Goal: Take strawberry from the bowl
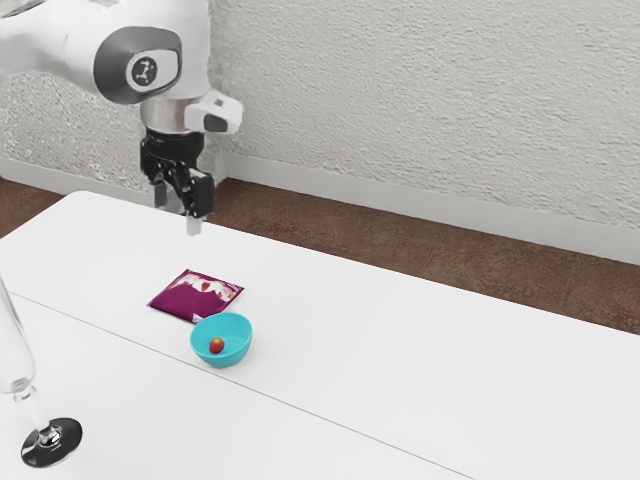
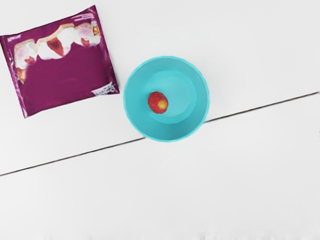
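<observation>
You have one of each thing on the one white table [image 1: 400, 345]: one small, rounded red strawberry [image 2: 155, 102], one round turquoise bowl [image 2: 196, 118], one flat purple packet with pictures of filled bread on its front [image 2: 65, 85], and one tall clear glass with a black round foot [image 1: 52, 443]. Your strawberry lies inside the bowl, low down and slightly off-centre towards the packet; its skin is a deep, mottled red with a yellow-orange patch on one side. The bowl stands upright across the thin dark seam of the table, with one corner of the packet just beside its rim. The glass stands well apart, towards the exterior view's lower left. Your black two-finger gripper [image 1: 177, 211] hangs above the table near its far edge in the exterior view, its two fingers spread apart with nothing between them.
</observation>
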`<action>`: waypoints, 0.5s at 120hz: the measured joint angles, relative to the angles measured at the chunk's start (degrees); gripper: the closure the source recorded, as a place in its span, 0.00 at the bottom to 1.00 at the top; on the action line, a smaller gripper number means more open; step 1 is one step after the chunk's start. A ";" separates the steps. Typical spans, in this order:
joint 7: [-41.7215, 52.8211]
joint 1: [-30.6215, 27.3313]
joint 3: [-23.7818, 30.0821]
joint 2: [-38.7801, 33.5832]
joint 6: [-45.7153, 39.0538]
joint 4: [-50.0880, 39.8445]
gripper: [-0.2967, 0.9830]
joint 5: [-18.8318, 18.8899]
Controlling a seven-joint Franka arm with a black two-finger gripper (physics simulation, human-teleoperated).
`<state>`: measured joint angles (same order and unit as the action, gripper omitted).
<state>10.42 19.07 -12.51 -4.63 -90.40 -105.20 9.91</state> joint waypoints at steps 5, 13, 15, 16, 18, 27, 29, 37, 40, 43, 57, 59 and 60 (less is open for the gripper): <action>2.59 -2.72 -1.77 -0.10 -4.45 -6.72 0.24 -0.09; 6.32 -9.95 -2.98 3.69 -10.93 -11.35 0.24 -0.16; 7.19 -11.67 -3.11 4.81 -12.39 -12.03 0.24 -0.18; 7.61 -12.52 -3.17 5.37 -13.12 -12.33 0.25 -0.20; 8.45 -14.18 -3.26 6.27 -14.56 -12.96 0.25 -0.23; 12.28 -17.47 -3.42 9.25 -20.82 -14.70 0.27 -0.12; 13.11 -16.18 -3.39 9.75 -22.02 -14.84 0.27 -0.07; 16.37 -7.40 -2.49 13.82 -26.06 -13.20 0.30 -0.05; 17.63 -5.63 -1.57 15.67 -27.34 -12.28 0.31 -0.10; 18.95 -5.40 -0.43 17.18 -28.70 -11.74 0.33 -0.15; 25.13 -9.35 3.13 21.06 -33.89 -10.94 0.39 -0.18; 25.92 -9.55 3.31 21.31 -34.42 -10.91 0.40 -0.14; 26.31 -9.62 3.40 21.41 -34.66 -10.90 0.41 -0.13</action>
<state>36.73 9.45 -9.11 16.77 -125.06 -116.10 9.78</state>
